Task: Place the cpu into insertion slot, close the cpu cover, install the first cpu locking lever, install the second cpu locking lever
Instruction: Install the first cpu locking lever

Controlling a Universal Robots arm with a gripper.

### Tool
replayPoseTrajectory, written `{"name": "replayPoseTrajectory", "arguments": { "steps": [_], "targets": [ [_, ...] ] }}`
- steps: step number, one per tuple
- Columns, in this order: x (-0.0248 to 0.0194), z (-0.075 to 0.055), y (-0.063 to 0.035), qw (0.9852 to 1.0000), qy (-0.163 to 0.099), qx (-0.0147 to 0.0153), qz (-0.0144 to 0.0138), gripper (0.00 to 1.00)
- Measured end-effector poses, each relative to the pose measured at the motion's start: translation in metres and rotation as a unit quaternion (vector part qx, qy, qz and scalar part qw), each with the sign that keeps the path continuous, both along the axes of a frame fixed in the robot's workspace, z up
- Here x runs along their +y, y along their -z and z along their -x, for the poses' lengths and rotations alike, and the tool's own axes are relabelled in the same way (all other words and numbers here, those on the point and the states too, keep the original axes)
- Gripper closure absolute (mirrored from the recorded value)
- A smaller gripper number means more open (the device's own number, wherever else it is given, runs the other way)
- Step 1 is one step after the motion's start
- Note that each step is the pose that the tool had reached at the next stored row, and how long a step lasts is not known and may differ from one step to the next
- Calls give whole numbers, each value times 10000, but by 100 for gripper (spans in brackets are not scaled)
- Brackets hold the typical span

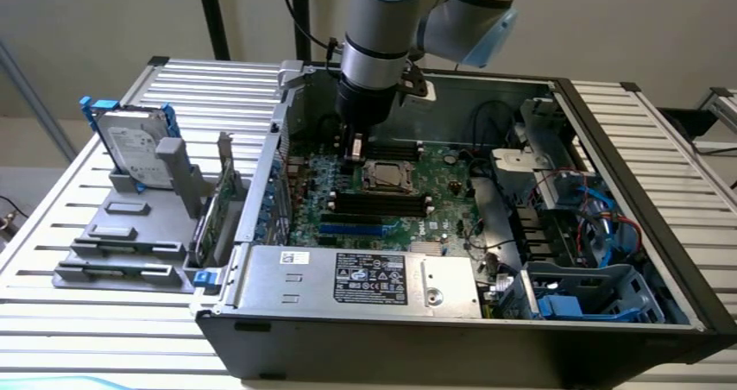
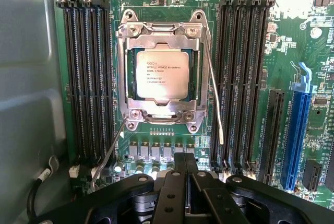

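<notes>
The cpu (image 2: 162, 73) lies silvery face up in the socket on the green motherboard (image 1: 444, 196). The cpu cover (image 2: 162, 32), a silvery frame, is down around it. Two thin wire locking levers stand free of the socket: one (image 2: 215, 96) slants out along one side, the other (image 2: 107, 156) angles away from the opposite corner. My gripper (image 2: 183, 157) is shut with nothing between its black fingers. In the exterior view the gripper (image 1: 355, 153) hangs inside the open computer case, just above the board, beside the socket (image 1: 387, 177) on that view's left.
Black memory slots (image 2: 86, 78) flank the socket on both sides, and a blue expansion slot (image 2: 297, 130) lies further out. The power supply (image 1: 357, 278) fills the case front. Cables and a blue drive cage (image 1: 588, 295) crowd the exterior view's right. A hard drive (image 1: 129, 144) stands outside.
</notes>
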State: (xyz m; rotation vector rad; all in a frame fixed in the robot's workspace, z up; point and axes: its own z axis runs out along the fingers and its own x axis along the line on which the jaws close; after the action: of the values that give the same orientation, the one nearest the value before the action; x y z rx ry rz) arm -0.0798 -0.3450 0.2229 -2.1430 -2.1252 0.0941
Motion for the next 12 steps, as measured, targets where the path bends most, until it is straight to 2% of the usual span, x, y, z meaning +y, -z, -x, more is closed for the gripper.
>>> {"name": "replayPoseTrajectory", "arguments": {
  "steps": [5, 12],
  "targets": [
    [-1, 21, -4, 10000, 5, 2, -6, 89],
    [-24, 57, -87, 9999, 54, 35, -130, 89]
  ]
}}
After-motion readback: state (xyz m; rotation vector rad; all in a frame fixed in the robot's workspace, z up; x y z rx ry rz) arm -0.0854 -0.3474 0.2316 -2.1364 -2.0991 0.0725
